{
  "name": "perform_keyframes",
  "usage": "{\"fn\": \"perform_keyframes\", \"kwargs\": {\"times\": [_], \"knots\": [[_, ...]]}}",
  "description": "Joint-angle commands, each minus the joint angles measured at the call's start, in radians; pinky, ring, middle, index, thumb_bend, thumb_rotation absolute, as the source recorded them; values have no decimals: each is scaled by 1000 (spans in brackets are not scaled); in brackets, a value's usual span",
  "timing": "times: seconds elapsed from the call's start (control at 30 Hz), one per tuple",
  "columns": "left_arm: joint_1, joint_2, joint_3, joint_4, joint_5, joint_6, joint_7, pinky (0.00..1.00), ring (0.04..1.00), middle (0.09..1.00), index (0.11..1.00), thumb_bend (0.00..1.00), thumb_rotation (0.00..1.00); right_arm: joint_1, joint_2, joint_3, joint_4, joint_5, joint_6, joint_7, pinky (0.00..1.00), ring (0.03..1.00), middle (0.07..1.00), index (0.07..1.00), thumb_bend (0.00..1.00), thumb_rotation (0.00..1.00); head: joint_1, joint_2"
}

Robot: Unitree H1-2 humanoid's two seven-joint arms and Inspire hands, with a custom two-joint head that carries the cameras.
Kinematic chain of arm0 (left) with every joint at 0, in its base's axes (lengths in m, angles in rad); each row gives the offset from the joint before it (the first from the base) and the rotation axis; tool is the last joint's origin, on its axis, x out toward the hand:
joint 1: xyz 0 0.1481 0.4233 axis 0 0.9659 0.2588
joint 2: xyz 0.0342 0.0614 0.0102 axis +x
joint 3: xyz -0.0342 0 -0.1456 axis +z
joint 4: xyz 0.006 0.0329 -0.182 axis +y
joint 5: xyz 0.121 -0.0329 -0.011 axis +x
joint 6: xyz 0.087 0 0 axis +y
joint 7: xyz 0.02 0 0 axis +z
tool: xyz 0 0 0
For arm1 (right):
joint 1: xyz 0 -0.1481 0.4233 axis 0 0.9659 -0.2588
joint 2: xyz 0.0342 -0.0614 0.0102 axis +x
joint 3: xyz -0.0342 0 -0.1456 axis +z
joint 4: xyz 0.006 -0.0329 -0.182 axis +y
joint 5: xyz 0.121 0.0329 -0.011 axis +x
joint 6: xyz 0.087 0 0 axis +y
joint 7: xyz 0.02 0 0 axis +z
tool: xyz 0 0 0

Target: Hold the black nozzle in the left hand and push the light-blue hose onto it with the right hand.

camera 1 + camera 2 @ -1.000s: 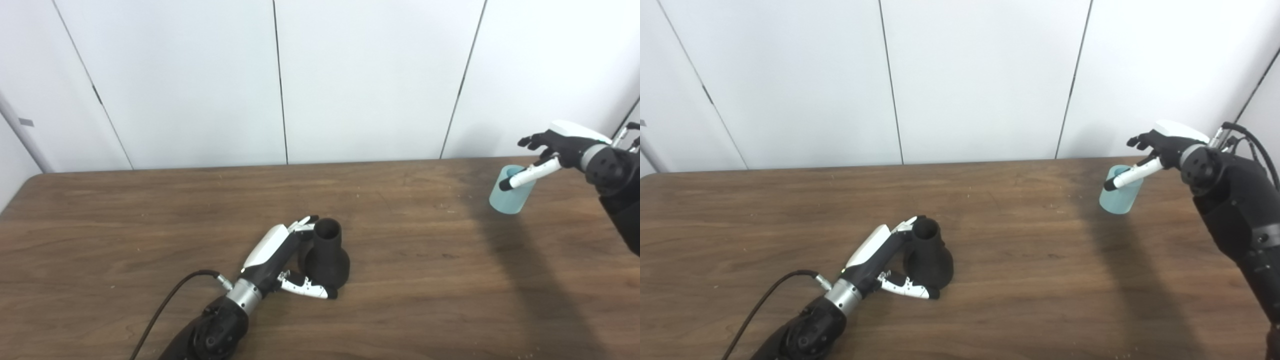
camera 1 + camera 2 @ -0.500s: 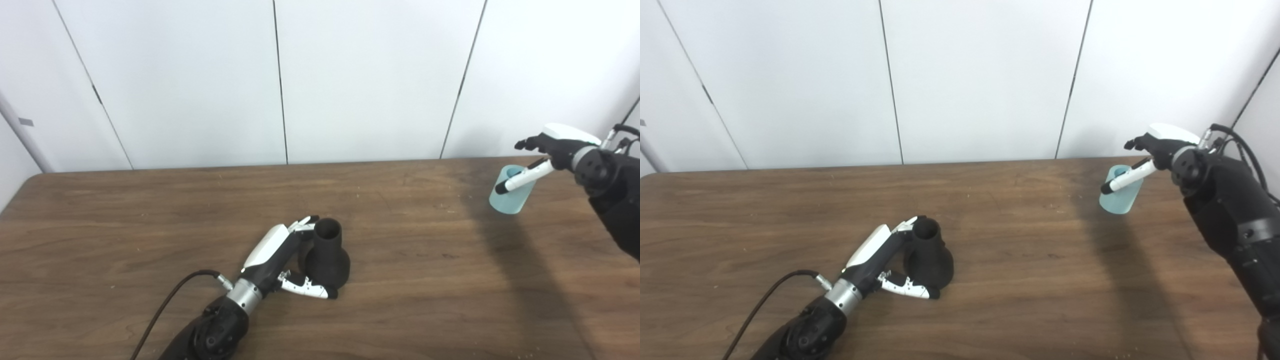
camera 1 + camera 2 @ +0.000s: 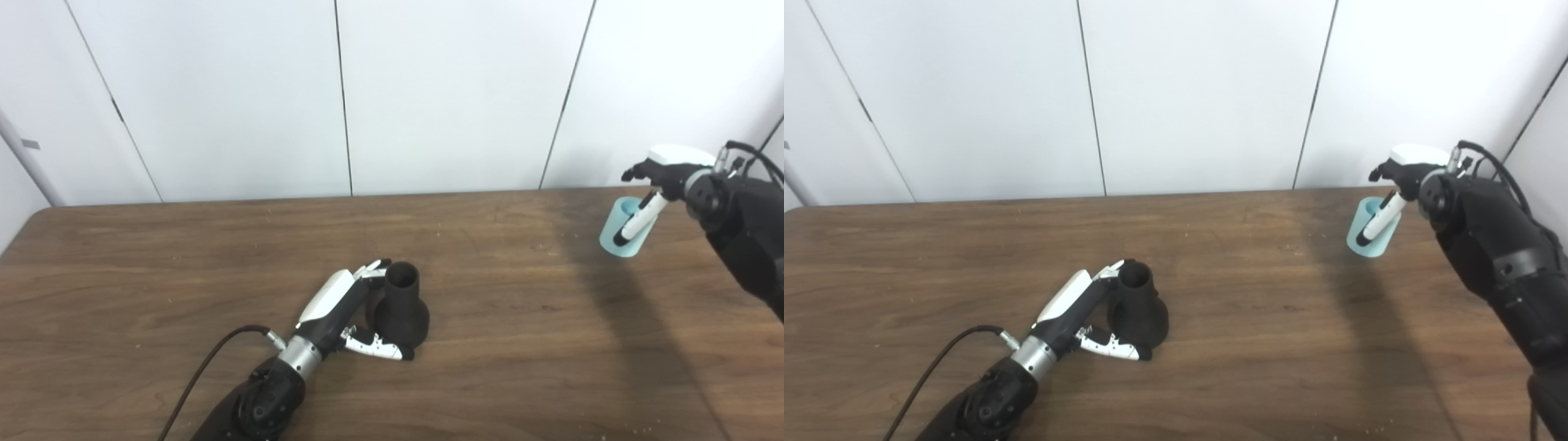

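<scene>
Nozzle: my black nozzle (image 3: 401, 307) stands upright on the brown table (image 3: 184, 257), near the middle, with its wide bell down and its narrow open neck up.
Left hand: my left hand (image 3: 343, 309) is curled round the nozzle, fingers behind the neck and thumb along the front of the bell. I think it has hold of it, but the nozzle rests on the table, so the grip may be loose.
Hose: my light-blue hose (image 3: 615, 236) is a short open tube far off at the right side of the table, well apart from the nozzle. It stands upright, flat on its end.
Right hand: my right hand (image 3: 664, 177) is at the top of the hose. One finger lies down across the front of it and the rest reach over the rim. I cannot tell if it is squeezing the hose or only touching it.
How the nozzle will feel: I guess hard, stiff and a bit heavy at the bottom. I would hold it low on the bell so the neck stays free.
How the hose will feel: I guess light and a bit squishy. If I pinch too hard, the round mouth could go flat and not fit.
Where I would hold the hose: round the middle of its side, with the open end left clear.
</scene>
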Motion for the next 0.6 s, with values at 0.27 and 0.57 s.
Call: {"fn": "perform_keyframes", "kwargs": {"times": [0.27, 0.57], "knots": [[168, -37, -58, 137, 51, 2, -11, 1000, 968, 821, 483, 502, 84, -125, -31, -10, 41, -20, -78, -45, 569, 737, 860, 856, 955, 187, 0, 3], [172, -37, -58, 121, 53, 11, -12, 1000, 968, 821, 483, 502, 84, -132, -32, 2, 48, -24, -79, -18, 583, 743, 852, 858, 938, 139, 4, 6]]}}
